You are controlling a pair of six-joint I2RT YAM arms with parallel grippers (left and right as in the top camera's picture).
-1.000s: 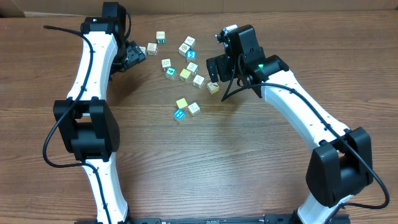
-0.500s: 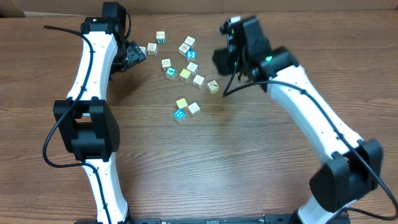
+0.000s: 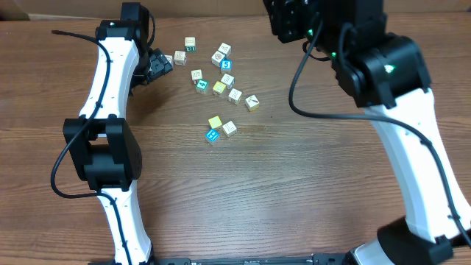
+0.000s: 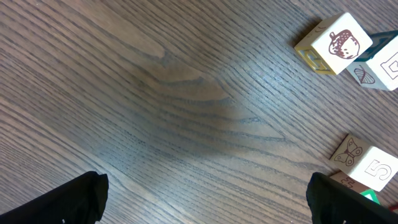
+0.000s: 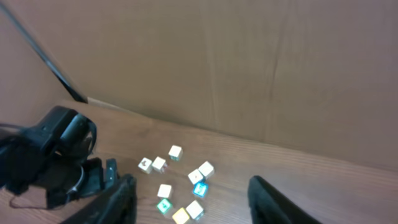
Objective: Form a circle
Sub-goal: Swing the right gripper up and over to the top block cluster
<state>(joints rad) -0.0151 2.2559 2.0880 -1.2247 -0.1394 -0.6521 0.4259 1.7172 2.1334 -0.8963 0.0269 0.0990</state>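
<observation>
the small cubes with white, yellow, blue and teal printed faces [image 3: 227, 79] are lying in a loose scatter on the far middle of the brown wood-grain table [image 3: 294, 184], and they are not forming any ring yet. the pale cube with the diagonal mark [image 3: 252, 102] is sitting at the right edge of the bunch, about where it was a second ago. the black right gripper [image 5: 194, 202], which was hovering well above the table near it, is now lifting away towards the brown cardboard wall [image 5: 261, 74], with its fingers spread and nothing between them (so that cube is being left, nudged at most). the black left gripper [image 3: 159, 65] is hovering at the left of the scatter, spread wide and empty, just beside a pale end cube [image 3: 179, 57]. i'd judge the arranging is barely beginning.
</observation>
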